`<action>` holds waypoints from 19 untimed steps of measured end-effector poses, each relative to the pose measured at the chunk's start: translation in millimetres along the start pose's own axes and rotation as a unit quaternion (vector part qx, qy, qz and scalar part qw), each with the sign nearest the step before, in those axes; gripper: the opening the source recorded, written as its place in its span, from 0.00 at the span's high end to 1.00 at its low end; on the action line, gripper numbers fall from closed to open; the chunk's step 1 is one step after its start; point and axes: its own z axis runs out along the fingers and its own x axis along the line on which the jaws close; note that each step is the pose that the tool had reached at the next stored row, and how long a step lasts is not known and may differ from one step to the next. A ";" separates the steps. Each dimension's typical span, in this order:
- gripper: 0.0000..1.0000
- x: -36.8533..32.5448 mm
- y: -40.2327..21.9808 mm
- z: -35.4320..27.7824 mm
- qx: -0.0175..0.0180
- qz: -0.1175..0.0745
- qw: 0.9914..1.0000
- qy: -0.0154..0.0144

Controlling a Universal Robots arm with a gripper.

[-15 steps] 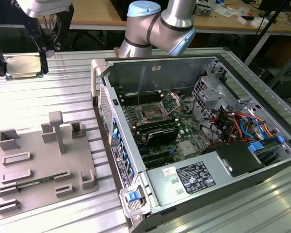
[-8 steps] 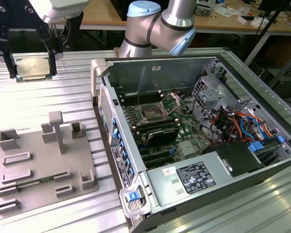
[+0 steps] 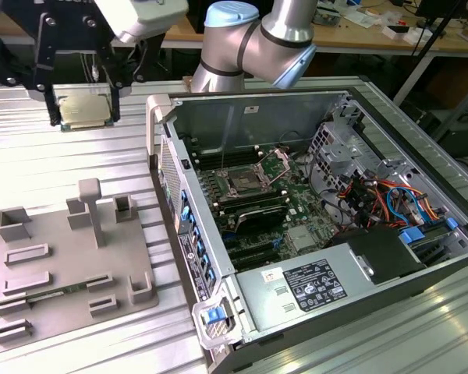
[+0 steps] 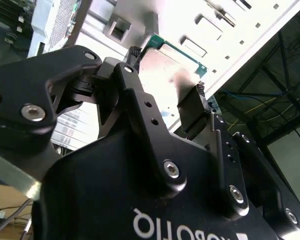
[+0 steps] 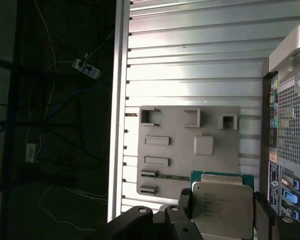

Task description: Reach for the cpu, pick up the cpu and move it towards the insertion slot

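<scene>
The gripper [image 3: 84, 107] is seen in the exterior view at the far left, raised above the ribbed metal table [image 3: 47, 167], its black fingers closed on the cpu [image 3: 84, 107] by two opposite edges. The chip is held clear of the grey plastic tray [image 3: 62, 261] lying nearer on the left. The insertion slot [image 3: 244, 184] sits well apart to the right, on the motherboard inside the open computer case [image 3: 335, 257].

In the second wrist view, the gripper [image 4: 165, 82] is shown from behind; the cpu [image 4: 170, 67] is clamped between a finger [image 4: 192, 110] and its opposite.

In the first wrist view, the cpu [image 5: 222, 207] is held flat, metal lid up, above the tray [image 5: 190, 150].

The chip is judged light, stiff and smooth-lidded; its underside contacts are likely fragile, so an edge grip like this one appears appropriate.
</scene>
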 end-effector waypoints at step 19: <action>0.45 -59.7 -0.7 8.4 0.000 0.000 1.000 -0.001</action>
